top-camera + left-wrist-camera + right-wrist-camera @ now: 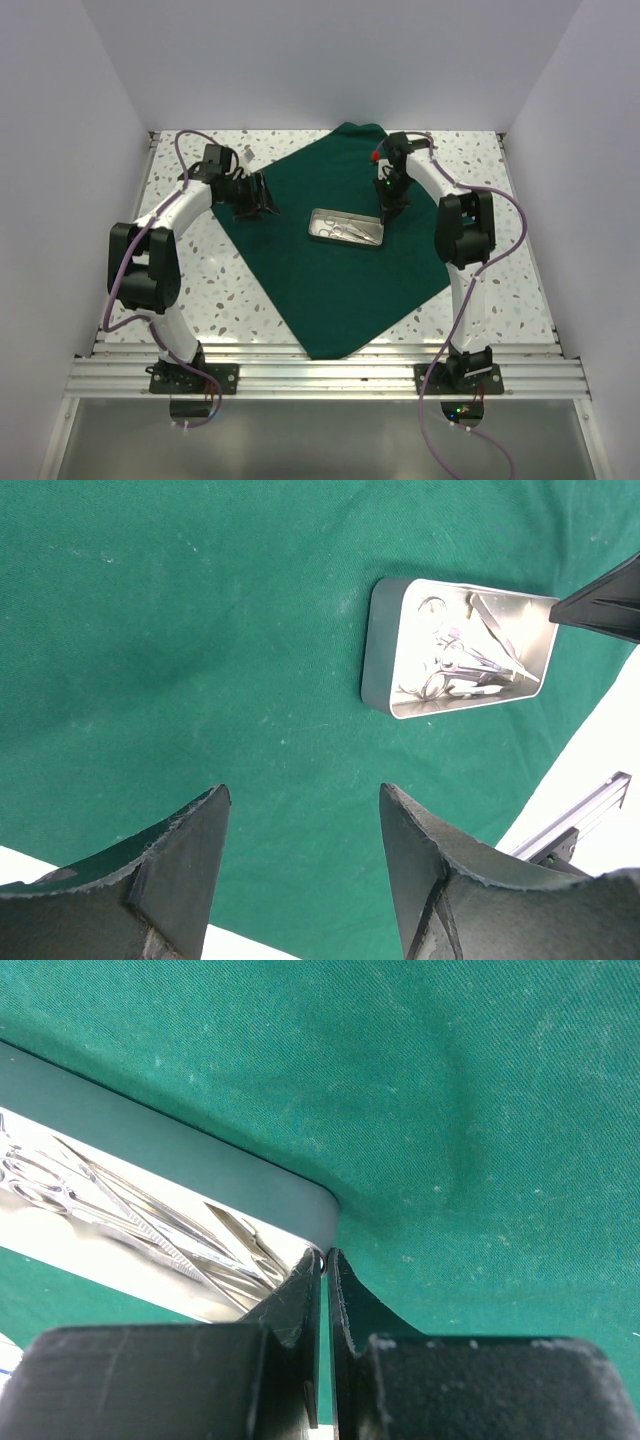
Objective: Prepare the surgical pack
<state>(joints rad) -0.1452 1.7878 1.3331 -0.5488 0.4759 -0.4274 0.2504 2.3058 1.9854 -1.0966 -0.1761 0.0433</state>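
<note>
Metal tray [372,650], steel instruments [462,665] inside, sits mid-drape [300,275]. R gripper [326,1257], jaws together, at tray's corner; pinching rim or just touching, unclear. L gripper [305,795] hangs apart, empty. Risk: a nudge skids tray, bunching cloth.

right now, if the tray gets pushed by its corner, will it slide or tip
Shallow and flat-bottomed, the metal tray probably slides or pivots rather than tips. The green drape under it may wrinkle and drag. The loose steel instruments inside likely shift.
</note>
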